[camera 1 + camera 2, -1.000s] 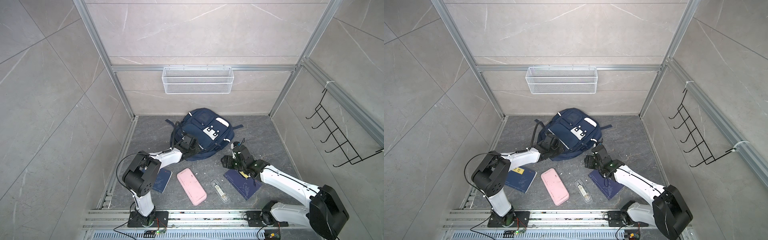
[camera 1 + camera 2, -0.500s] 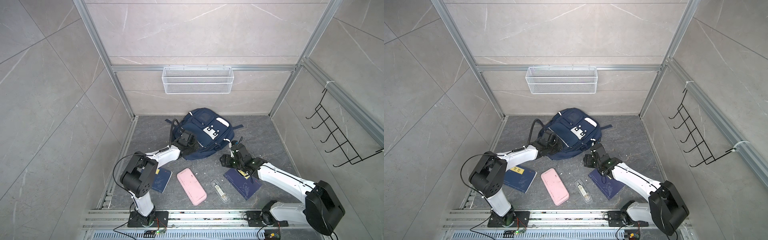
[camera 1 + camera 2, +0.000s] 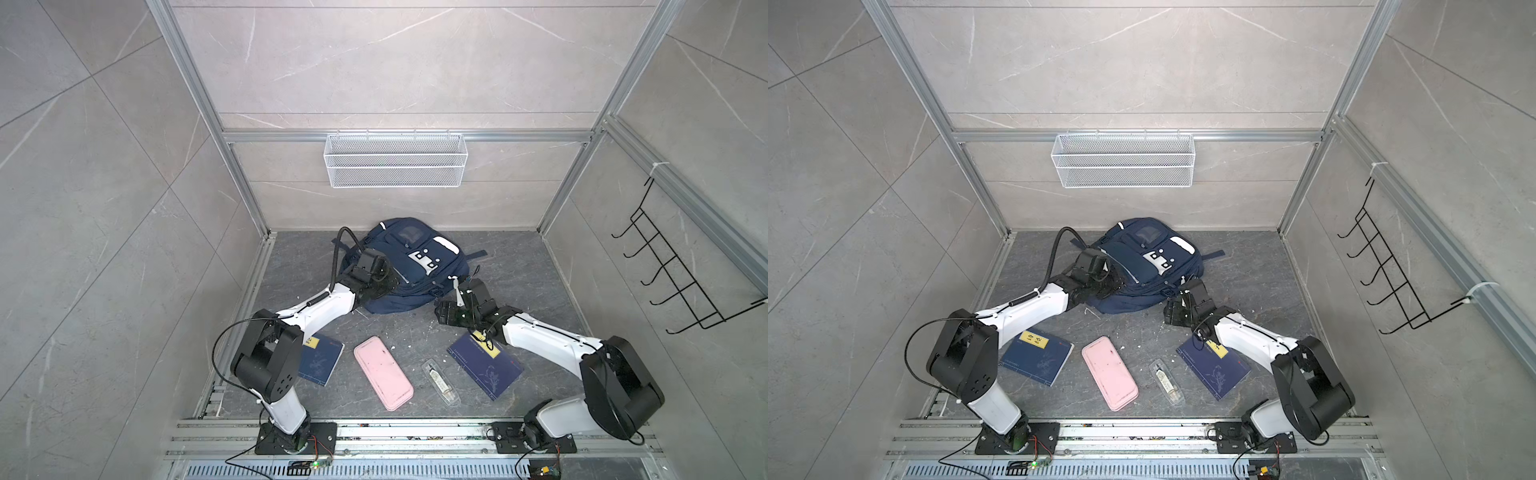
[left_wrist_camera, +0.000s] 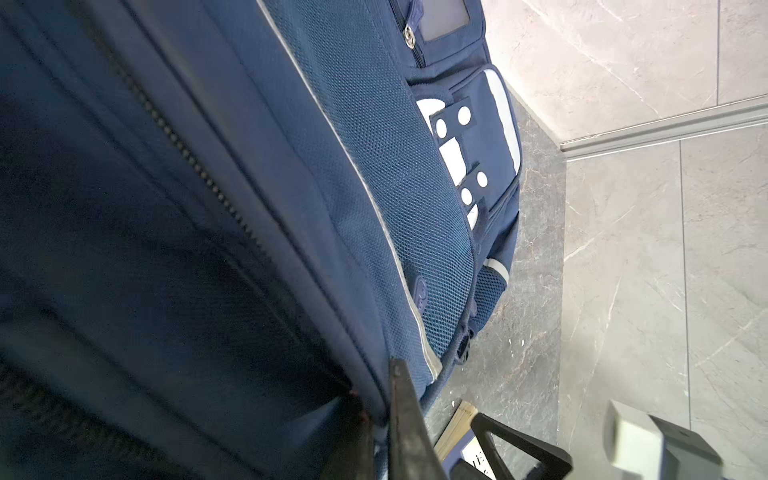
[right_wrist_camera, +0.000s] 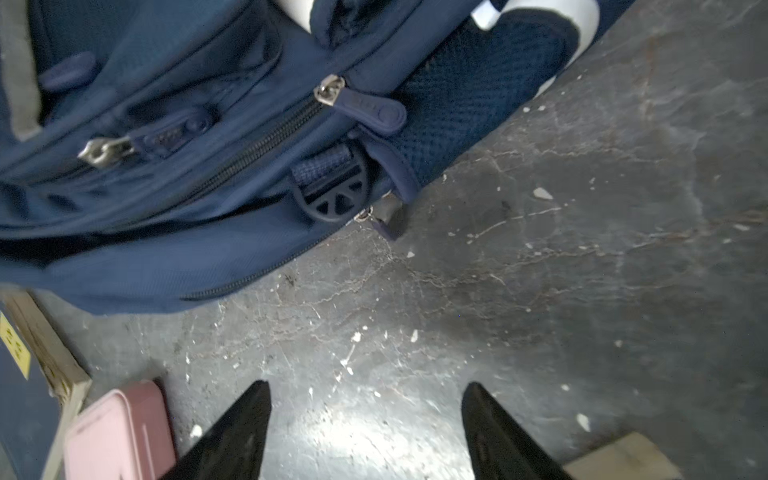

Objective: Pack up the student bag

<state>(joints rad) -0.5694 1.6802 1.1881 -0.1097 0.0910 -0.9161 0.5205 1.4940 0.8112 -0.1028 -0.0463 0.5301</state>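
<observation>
A large navy-blue fabric student bag (image 3: 415,266) (image 3: 1144,266), with a white dotted patch and silver reflective stripes, lies front-up on the floor near the back wall of a tiled booth, seen in both top views. The left gripper (image 3: 384,286) is clenched on the bag's near-left edge. In the left wrist view its dark fingers (image 4: 405,415) pinch a fold of navy cloth beside a zip track, probably to steady the bag or lift its edge. The right gripper (image 3: 449,311) hovers low just beside the bag's near-right corner. The right wrist view shows its jaws spread wide over bare floor with nothing between them. They face a navy rubber zip pull (image 5: 374,110), so the gripper seems to be lining up to take the pull. The zips in view look closed, so packing has likely not begun.

Things to pack lie in a row nearer the robot bases, apart from the bag:

- a flat navy book with a yellow label (image 3: 322,359), partly under the left arm
- a flat pink rounded rectangular case (image 3: 383,372)
- a small clear plastic case (image 3: 440,382)
- a second flat navy book with a yellow label (image 3: 486,368), partly under the right arm

The floor (image 3: 515,262) is dark grey stone-look tile, veined and flecked with white. The walls are pale grey marbled tile framed by aluminium rails. A white wire mesh basket (image 3: 395,160) hangs on the back wall, and a black wire hook rack (image 3: 673,282) hangs on the right wall.
</observation>
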